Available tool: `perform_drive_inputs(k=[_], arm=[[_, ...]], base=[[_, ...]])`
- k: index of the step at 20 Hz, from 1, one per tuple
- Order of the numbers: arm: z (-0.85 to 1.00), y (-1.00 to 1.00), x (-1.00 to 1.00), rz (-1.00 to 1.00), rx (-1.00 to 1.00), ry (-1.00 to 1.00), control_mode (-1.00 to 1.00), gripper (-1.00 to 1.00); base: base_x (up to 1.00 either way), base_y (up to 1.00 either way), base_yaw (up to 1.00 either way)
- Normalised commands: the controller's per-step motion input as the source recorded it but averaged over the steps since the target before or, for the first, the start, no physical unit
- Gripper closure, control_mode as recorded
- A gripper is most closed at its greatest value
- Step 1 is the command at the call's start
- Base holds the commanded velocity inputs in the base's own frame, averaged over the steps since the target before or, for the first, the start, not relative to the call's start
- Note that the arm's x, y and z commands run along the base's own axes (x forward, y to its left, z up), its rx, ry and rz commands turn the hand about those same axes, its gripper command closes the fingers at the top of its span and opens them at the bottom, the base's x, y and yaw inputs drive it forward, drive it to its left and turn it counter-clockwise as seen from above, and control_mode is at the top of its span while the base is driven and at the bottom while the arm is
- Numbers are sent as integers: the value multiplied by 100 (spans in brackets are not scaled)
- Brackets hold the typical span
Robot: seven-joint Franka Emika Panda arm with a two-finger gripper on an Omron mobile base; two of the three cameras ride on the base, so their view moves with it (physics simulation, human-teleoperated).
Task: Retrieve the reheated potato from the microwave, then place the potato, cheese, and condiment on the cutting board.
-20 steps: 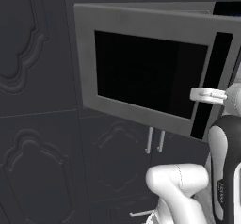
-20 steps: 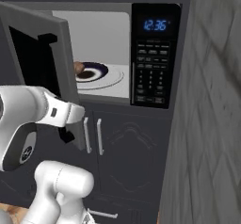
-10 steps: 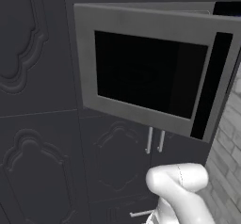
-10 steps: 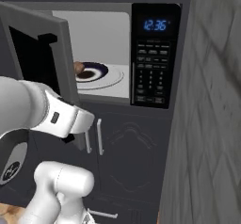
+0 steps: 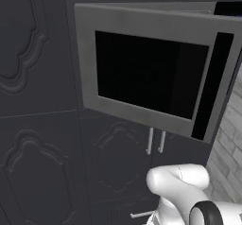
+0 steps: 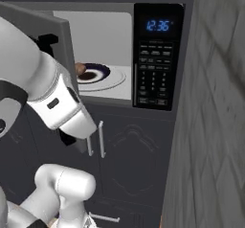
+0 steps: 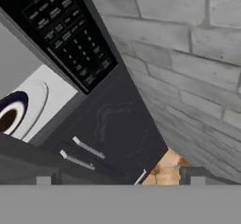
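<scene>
Potato (image 6: 80,68) on a dark-rimmed white plate (image 6: 98,74) inside the open microwave (image 6: 158,54), at 9 o'clock of the keypad, half hidden behind the door edge (image 6: 64,54). Compared with a second ago, arm swung lower and nearer in the right base view, gone from the door's 3 o'clock side in the left base view. Claw (image 7: 120,180) spread wide, holding nothing; only fingertips (image 7: 43,180) visible. Glossy black door window (image 5: 146,75), grey frame, brick wall (image 7: 188,53) at 3 o'clock.

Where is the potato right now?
In the right base view, the potato sits inside the open microwave, at the left edge of the plate.
</scene>
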Motion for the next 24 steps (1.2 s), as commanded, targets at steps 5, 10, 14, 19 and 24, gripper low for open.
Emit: perform_drive_inputs(k=[5,10,14,19,24], arm=[[0,-18,-5,-37,37,1,-100,-100],[-15,-14,21,-17,42,0,-100,-100],[-31,-1,49,-10,34,0,-100,-100],[-36,0,53,-8,21,0,-100,-100],[-37,0,24,-6,13,-6,-100,-100]], base=[[0,0,0],[0,0,0],[0,0,0],[0,0,0],[0,0,0]])
